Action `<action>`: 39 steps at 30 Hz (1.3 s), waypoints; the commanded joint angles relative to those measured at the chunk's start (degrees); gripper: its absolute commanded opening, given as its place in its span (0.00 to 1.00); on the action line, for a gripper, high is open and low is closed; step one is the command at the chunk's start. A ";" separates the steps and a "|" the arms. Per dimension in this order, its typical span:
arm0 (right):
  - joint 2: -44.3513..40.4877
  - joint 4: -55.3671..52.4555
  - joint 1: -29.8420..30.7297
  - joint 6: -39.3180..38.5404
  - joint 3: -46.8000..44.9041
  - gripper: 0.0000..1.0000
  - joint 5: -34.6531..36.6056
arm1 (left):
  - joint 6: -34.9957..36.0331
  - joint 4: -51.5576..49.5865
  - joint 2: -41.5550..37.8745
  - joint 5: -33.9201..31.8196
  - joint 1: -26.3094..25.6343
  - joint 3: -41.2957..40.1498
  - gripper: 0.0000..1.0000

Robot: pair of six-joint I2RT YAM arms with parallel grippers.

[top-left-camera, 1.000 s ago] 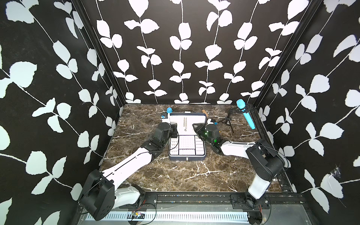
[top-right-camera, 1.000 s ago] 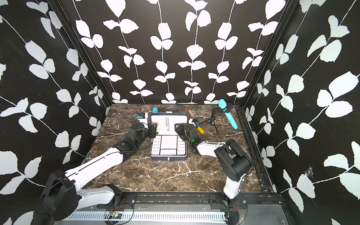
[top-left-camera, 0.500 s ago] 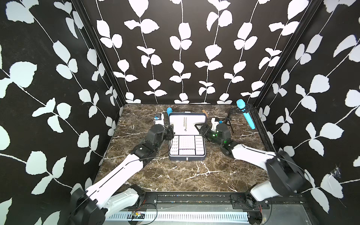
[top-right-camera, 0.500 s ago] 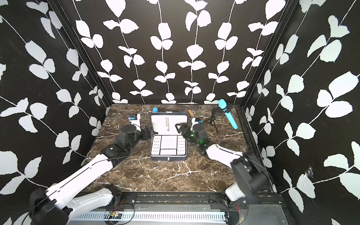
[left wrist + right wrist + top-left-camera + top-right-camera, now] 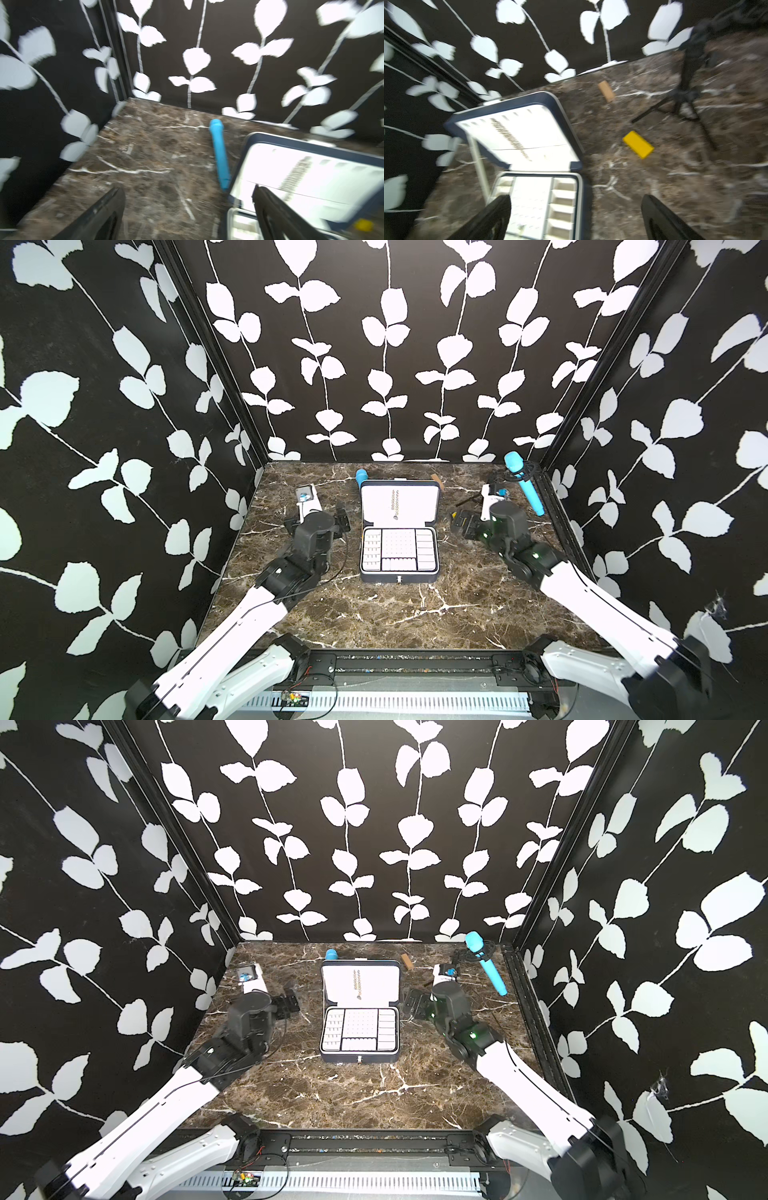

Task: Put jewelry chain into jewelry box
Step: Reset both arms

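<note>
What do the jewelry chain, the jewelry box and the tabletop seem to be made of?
The jewelry chain looks like metal: small silvery links with a dull shine. The jewelry box seems covered in smooth navy leatherette or plastic, matte, with white lining. The tabletop looks like brown marble with white veins, possibly a printed laminate.

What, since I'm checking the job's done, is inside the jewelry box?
The jewelry chain lies straight along the white lining of the jewelry box lid. The tray compartments look empty; their deeper corners are hidden.
</note>
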 commanded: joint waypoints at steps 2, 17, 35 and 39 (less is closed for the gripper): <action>4.44 8.13 -6.06 -19.63 -0.49 0.99 0.63 | 21.36 16.21 10.07 -7.60 3.34 -5.28 0.98; 12.68 31.80 -24.50 -34.41 -17.06 0.99 0.29 | 22.57 50.10 25.07 22.08 28.14 -23.81 0.98; 22.13 60.34 -29.10 -30.03 -29.90 0.99 -1.45 | 21.91 63.53 34.94 31.20 31.03 -26.28 0.99; 21.68 59.38 -29.20 -29.63 -29.93 0.99 -0.47 | 22.27 65.65 35.70 31.22 31.03 -26.64 0.99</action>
